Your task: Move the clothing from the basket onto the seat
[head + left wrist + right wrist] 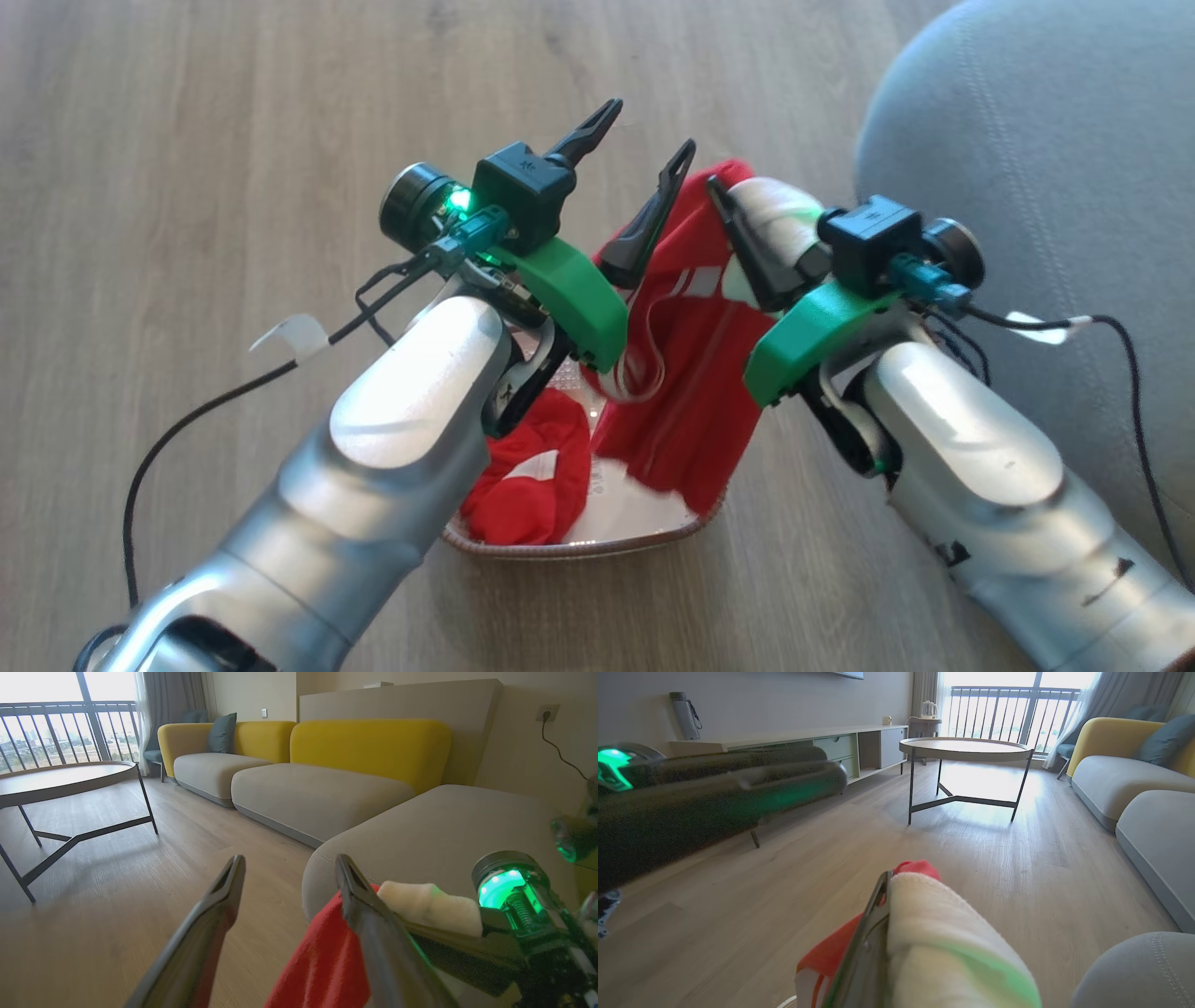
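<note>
Basket (579, 549) largely hidden by left arm (401, 439); right fingers (752, 257) pinch clothing (691, 401)

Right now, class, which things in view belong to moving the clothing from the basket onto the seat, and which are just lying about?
Belong to the job: clothing, one piece hanging from the shut right gripper; basket; seat; open left gripper.
Just lying about: round table; yellow sofa; low cabinet; blue cushion.

Glossy silver forearms (401, 429) carry bright green plastic wrist brackets (571, 291), black box cameras (523, 191), thin black cables (215, 397) with white tape tags (297, 334), and long dark fingers (641, 233).
</note>
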`<state>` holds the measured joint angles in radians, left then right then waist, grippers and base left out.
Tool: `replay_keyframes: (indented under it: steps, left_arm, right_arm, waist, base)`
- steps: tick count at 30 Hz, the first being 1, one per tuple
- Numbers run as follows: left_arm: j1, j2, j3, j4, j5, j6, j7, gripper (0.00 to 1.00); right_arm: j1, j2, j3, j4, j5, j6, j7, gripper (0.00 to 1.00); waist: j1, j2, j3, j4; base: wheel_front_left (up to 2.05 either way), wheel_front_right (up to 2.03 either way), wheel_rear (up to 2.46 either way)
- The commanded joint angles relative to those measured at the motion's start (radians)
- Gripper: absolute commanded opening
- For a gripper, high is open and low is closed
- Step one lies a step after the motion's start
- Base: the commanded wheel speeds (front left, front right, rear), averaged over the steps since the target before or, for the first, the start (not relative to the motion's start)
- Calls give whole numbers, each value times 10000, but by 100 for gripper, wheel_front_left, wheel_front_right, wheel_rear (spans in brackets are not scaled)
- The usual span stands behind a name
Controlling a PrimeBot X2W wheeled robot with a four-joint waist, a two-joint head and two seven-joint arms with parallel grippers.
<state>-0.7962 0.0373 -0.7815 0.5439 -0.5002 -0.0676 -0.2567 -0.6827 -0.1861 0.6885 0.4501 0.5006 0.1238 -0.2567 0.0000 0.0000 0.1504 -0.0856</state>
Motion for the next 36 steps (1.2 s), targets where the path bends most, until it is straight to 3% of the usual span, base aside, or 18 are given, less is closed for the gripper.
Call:
replay_keyframes:
  steps: [1, 14, 28, 36]
  left_arm:
    - [-244, 149, 354, -135, 133, -77, -51, 100]
    - [99, 422, 364, 544, 265, -508, -51, 100]
    - [649, 594, 500, 222, 175, -602, -51, 100]
    - [477, 420, 203, 118, 221, -625, -51, 100]
  right_arm:
    - [187, 26, -263, -493, -103, 69, -51, 0]
    - [806, 55, -1949, -2120, -634, 69, -51, 0]
    - [1208, 226, -2474, -3016, -782, 69, -51, 0]
    - [1765, 72, -3388, -3759, -1099, 69, -51, 0]
  waist:
    - [0, 0, 1, -337]
    - [0, 0, 101, -2370]
    - [0, 0, 11, -4417]
    - [0, 0, 187, -4625]
  base:
    - [0, 0, 0]
    - [0, 0, 0]
    - [0, 0, 0]
    - [0, 0, 0]
